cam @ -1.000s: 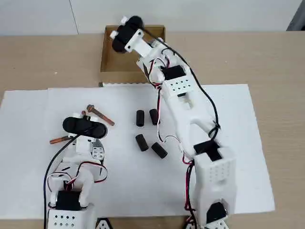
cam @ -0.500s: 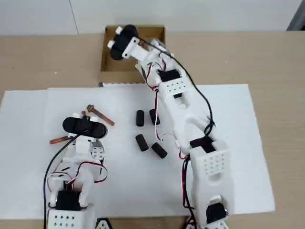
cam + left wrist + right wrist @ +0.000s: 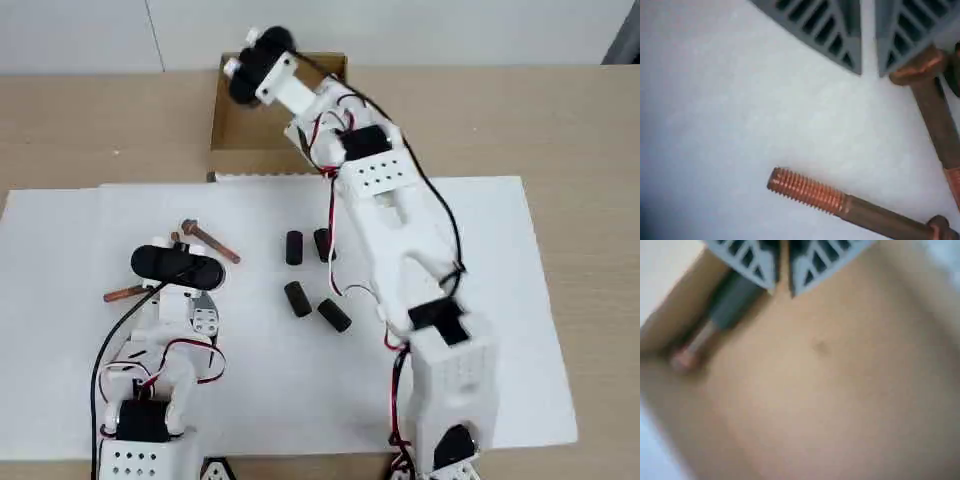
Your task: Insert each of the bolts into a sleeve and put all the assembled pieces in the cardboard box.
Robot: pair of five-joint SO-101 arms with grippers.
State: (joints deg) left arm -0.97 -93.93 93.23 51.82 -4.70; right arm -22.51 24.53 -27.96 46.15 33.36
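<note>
My right gripper (image 3: 783, 285) hangs shut and empty inside the cardboard box (image 3: 235, 130). A dark sleeve with a bolt in it (image 3: 722, 310) lies against the box wall just beside its fingers. My left gripper (image 3: 869, 60) is shut low over the white paper with nothing in it. A copper bolt (image 3: 935, 105) has its head right by one fingertip, and a second bolt (image 3: 840, 202) lies a little farther off. From above I see bolts (image 3: 212, 242) (image 3: 126, 293) by the left arm and several loose black sleeves (image 3: 297, 298) mid-table.
A white paper sheet (image 3: 500, 250) covers most of the wooden table (image 3: 580, 120). The right arm stretches across it, passing close over one sleeve (image 3: 322, 244). There is free room on the paper's right side and on its near middle.
The right arm has shifted slightly over the box, first leftward, then toward its far side. The left arm, the bolts and the loose sleeves have stayed put.
</note>
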